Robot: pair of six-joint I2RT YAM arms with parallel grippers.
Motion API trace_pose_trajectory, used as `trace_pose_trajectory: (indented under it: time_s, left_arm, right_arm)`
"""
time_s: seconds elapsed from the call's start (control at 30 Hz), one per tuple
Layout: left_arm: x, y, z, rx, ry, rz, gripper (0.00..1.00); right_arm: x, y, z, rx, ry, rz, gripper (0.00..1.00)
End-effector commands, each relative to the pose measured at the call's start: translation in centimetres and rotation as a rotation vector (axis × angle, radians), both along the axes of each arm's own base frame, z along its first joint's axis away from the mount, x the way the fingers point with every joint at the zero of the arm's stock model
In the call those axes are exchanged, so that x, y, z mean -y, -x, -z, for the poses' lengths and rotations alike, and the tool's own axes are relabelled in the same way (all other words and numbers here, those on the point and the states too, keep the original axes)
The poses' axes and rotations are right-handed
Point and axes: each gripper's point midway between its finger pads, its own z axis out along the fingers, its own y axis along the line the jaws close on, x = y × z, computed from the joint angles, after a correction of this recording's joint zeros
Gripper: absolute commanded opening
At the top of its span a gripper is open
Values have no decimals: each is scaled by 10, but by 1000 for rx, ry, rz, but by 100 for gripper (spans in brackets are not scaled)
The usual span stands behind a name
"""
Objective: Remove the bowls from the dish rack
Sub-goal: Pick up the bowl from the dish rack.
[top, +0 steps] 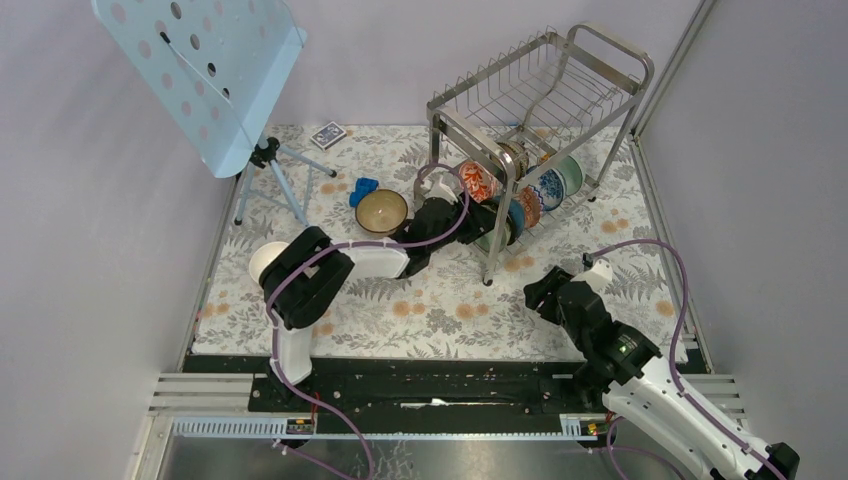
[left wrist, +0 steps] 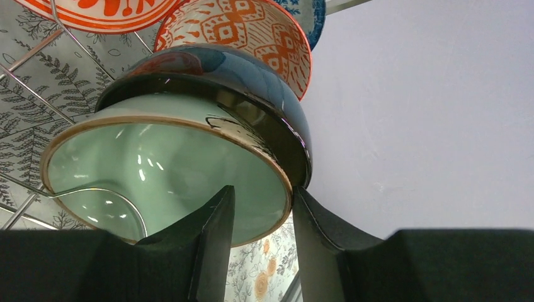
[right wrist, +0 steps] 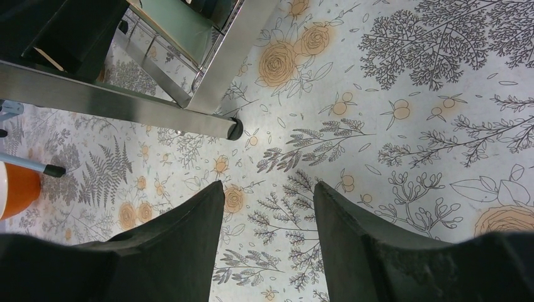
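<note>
The dish rack stands at the back right, with several bowls on edge in its lower tier. My left gripper reaches into that tier. In the left wrist view it stands open astride the rim of a bowl, pale green inside and outside. One finger is inside the bowl, the other touches its outer wall. Behind it stand an orange-red patterned bowl and a blue-and-white one. A brown bowl with tan inside sits on the table. My right gripper is open over the cloth.
A pale blue perforated music stand on a tripod fills the back left. A card pack and a small blue object lie near it. The rack's front leg stands just ahead of my right gripper. A white round dish sits by the left arm.
</note>
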Motion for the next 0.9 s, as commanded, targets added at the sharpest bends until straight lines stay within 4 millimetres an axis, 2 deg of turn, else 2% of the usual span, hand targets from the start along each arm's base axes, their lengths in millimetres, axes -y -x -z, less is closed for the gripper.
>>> trace_pose_trajectory:
  time_s: [0.0,0.17,0.4,0.77,0.87]
  left_arm:
    - [6,-6,-13,62,-4,-7,42]
    - [8,-9,-7,72,-37,-10,42]
    - [11,-16,-10,86,-47,-24,37]
    - [9,-11,-13,98,-17,-20,20]
    - [8,-9,-15,107,-5,-15,9]
  right_arm:
    - [3,-1,1,11,10,3,61]
    - [2,0,2,7,9,-2,61]
    - [2,0,2,14,3,-5,61]
    - [0,-1,2,17,4,-14,61]
    - [0,-1,2,20,1,-15,61]
